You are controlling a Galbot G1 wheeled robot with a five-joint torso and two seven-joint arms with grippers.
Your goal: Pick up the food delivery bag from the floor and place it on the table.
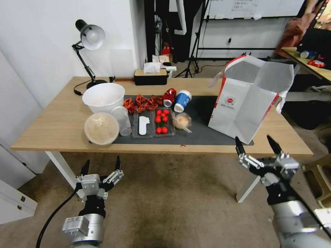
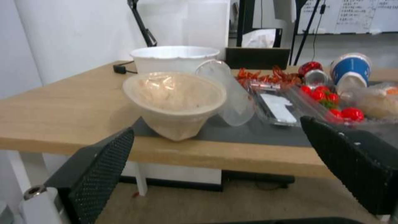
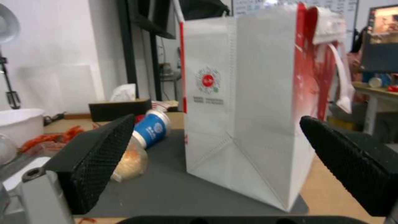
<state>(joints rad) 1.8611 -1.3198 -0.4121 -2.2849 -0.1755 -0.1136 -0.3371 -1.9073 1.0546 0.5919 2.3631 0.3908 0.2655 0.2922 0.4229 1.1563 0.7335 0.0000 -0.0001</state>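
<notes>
The food delivery bag (image 1: 246,100) stands upright on the dark grey mat at the right end of the table (image 1: 51,127), white with red edges and a small red logo, its top open. In the right wrist view the bag (image 3: 248,118) rises just beyond the table's front edge, white strap handles hanging at its far side. My right gripper (image 1: 258,145) is open, in the air just in front of the table edge below the bag, touching nothing. My left gripper (image 1: 101,166) is open too, at about table height before the table's left part.
On and beside the mat lie a white bowl (image 1: 103,97), a covered bowl (image 1: 101,128), a clear cup, trays with cherry tomatoes (image 1: 162,120), crayfish, a blue paper cup (image 1: 181,100) and a red can. A desk lamp (image 1: 90,38) and tissue box stand at the back. Another desk stands far right.
</notes>
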